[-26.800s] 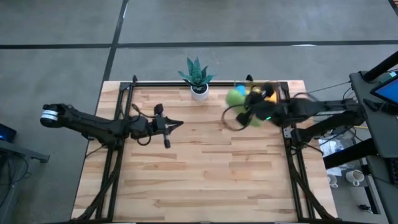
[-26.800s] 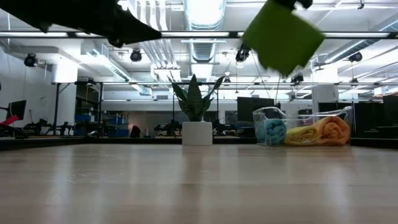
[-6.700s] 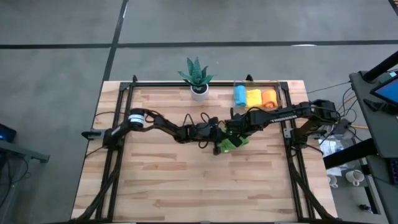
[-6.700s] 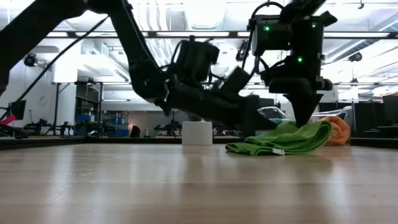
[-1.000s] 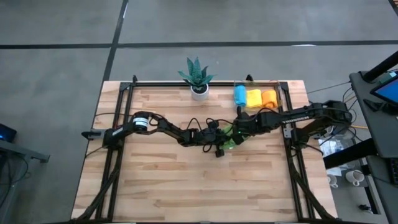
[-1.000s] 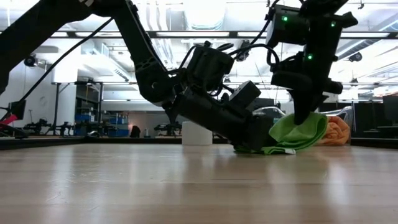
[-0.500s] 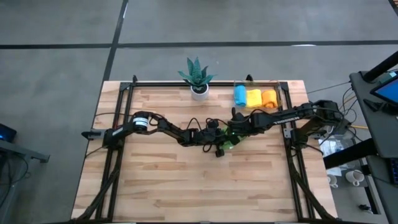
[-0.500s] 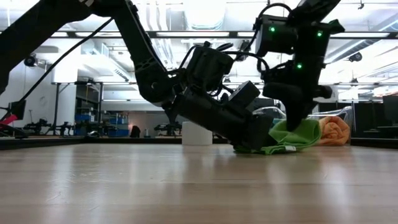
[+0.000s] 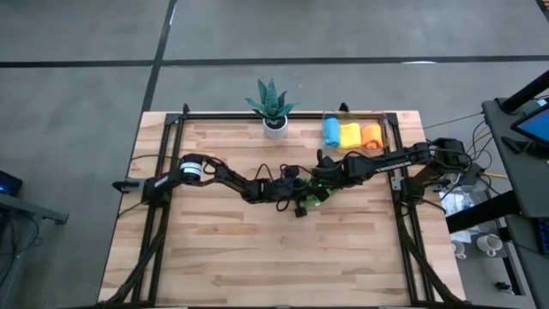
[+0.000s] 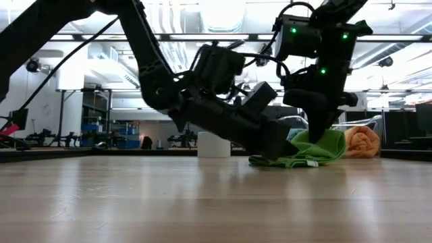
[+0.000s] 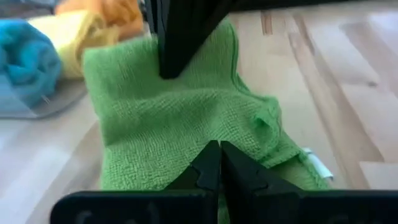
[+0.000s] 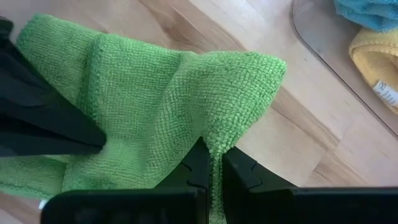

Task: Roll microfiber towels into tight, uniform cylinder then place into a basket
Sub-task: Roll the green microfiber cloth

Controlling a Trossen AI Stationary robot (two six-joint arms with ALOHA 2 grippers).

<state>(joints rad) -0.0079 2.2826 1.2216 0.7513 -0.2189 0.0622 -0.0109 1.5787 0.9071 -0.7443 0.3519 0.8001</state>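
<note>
A green microfiber towel [image 9: 316, 195] lies bunched and partly folded on the wooden table near its middle. It shows as a low heap [image 10: 305, 152] in the low view. My left gripper [image 9: 305, 197] reaches in from the table's left, slanting down, shut at the towel's left end [image 11: 186, 149]. My right gripper [image 9: 320, 182] comes from the right, pointing steeply down, shut on a raised fold [image 12: 205, 93]. The basket [image 9: 388, 129] at the far right holds blue, yellow and orange rolls [image 9: 350, 134]. My left gripper has its shut fingertips [image 11: 211, 163] on the towel's near-left part [image 11: 186, 143], slanting down from the table's left. Green cloth lies on both sides of the tips; how many layers are between them I cannot tell. That part rests on the table. My right gripper pinches a folded edge of the towel [image 12: 219, 140] between its two fingertips, from above and pointing steeply down. The fold is lifted a little and draped slackly over the rest of the towel [image 10: 322, 145], which lies on the table.
A spiky potted plant in a white pot [image 9: 273, 110] stands at the far edge, left of the basket. Black frame rails [image 9: 163, 172] run along the table's left and right sides. Bare wood stretches across the near half [image 9: 274, 257].
My right gripper has gone a little toward the table's left and down with its fold. The towel's raised hump has come over toward my left gripper and now stands lower. The towel's left end is now on the table under my left gripper, which has come over from the table's left.
</note>
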